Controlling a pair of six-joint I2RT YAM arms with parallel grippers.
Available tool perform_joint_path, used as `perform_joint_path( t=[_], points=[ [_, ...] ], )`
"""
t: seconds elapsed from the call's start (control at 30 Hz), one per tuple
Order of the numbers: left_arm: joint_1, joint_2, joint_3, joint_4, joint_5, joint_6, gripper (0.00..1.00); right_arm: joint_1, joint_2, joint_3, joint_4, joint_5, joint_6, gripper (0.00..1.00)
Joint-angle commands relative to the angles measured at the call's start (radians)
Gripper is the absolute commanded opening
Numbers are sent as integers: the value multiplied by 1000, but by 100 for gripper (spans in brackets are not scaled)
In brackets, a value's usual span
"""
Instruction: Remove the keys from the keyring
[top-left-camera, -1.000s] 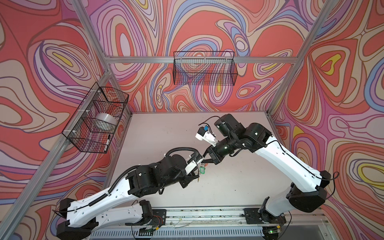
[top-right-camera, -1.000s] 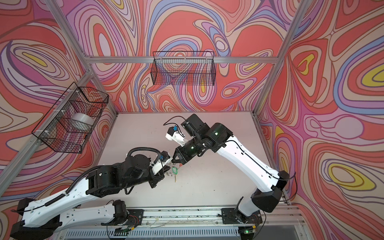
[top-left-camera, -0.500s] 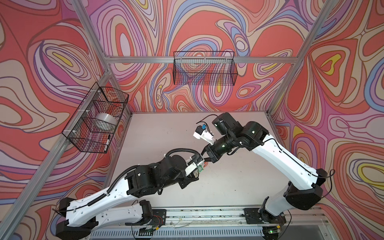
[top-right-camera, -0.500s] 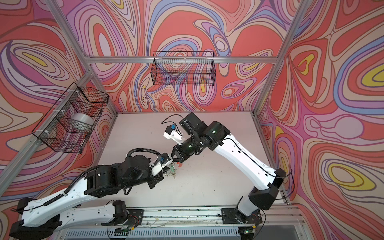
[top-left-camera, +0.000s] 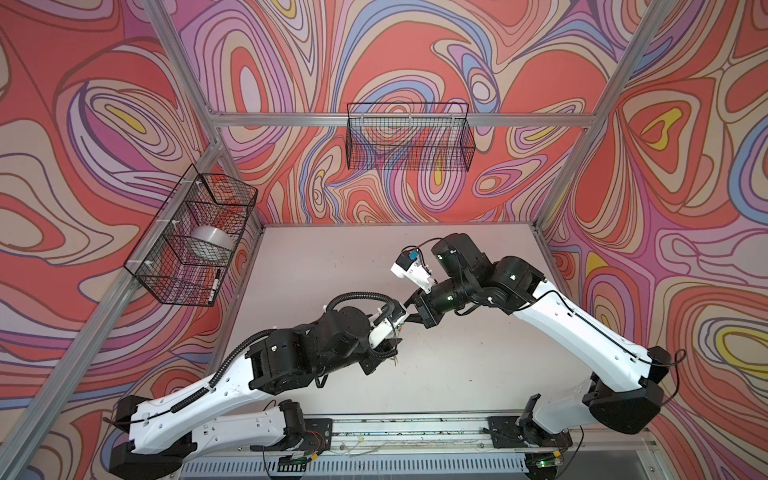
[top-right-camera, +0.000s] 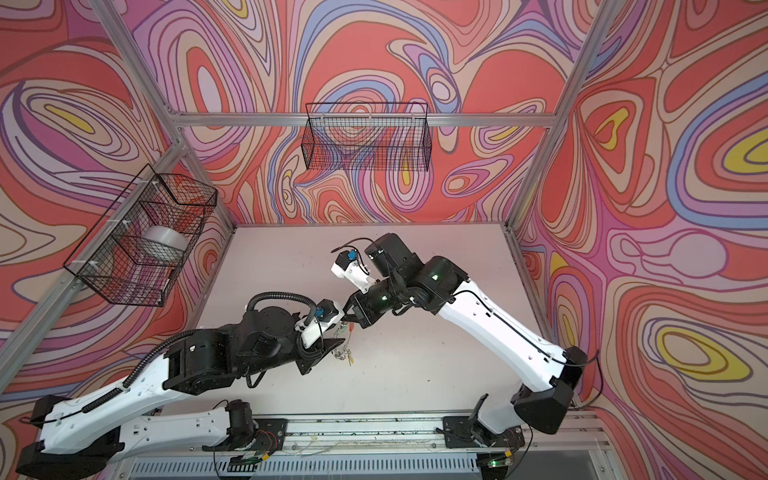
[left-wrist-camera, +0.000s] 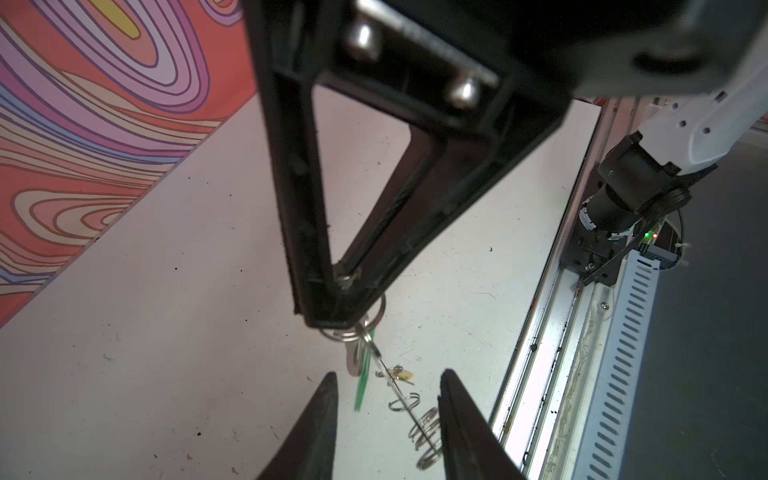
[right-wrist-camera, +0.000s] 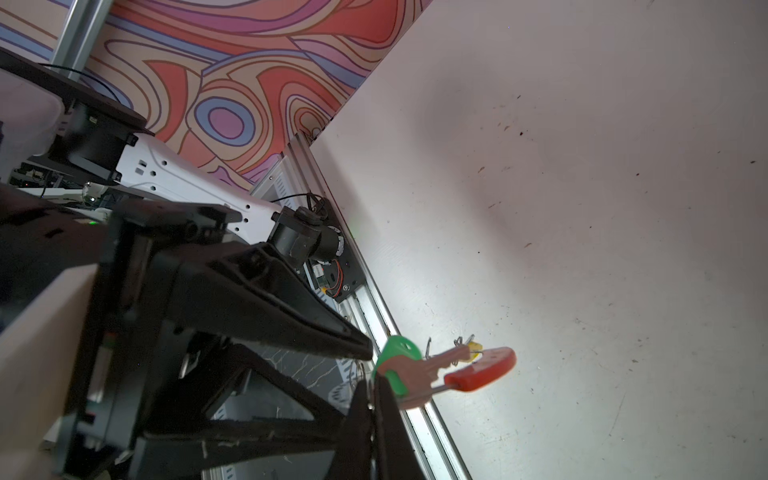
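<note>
In the right wrist view my right gripper (right-wrist-camera: 372, 399) is shut on the edge of the keyring (right-wrist-camera: 482, 368), held in the air with its red segment outermost. The green-tagged key (right-wrist-camera: 399, 361) hangs right at the fingertips, and a yellow tag (right-wrist-camera: 473, 345) shows behind the red part. In the left wrist view my left gripper (left-wrist-camera: 388, 374) is open. The green tag (left-wrist-camera: 363, 374) and the keyring's thin edge with small split rings (left-wrist-camera: 409, 403) hang between its fingers, untouched. In a top view both grippers meet mid-table, right gripper (top-right-camera: 347, 320) just above left gripper (top-right-camera: 332, 345).
A wire basket (top-left-camera: 191, 237) on the left wall holds a tape roll. Another wire basket (top-left-camera: 409, 137) hangs on the back wall. The arms' mounting rail (top-left-camera: 415, 432) runs along the table's front edge. The table (top-left-camera: 332, 266) is bare behind the arms.
My left gripper has gone from shut to open and let go of the keys. The right arm has shifted slightly right at the elbow, with the keyring still in its grip.
</note>
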Motion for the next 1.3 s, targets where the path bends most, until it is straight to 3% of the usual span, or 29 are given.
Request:
perform_joint_path(
  t=[0.0,0.17,0.23,0.37,0.47,0.63,0.77,1.0,1.27],
  points=[
    [-8,-50,6,39,-9,-46,45,1,-94,-94,215,61,-5,0],
    [-3,-97,-9,83,-27,-105,49,1,-182,-222,367,137,-31,0],
    [31,-91,-6,82,18,-128,48,1,-202,-253,402,154,-47,0],
    [240,-93,-42,157,328,-215,44,1,-229,-311,455,157,-75,0],
    [319,-89,-72,240,499,-246,41,1,-244,-355,517,105,-94,0],
    [361,-80,-106,338,611,-269,24,-16,-282,-423,642,14,-120,0],
    [464,-94,-168,464,750,-365,24,-78,-329,-476,720,-74,-106,0],
    [517,-94,-236,636,862,-431,27,-135,-358,-523,811,-204,-48,0],
    [516,-56,-246,748,902,-462,24,-137,-365,-555,914,-227,14,0]
  ],
)
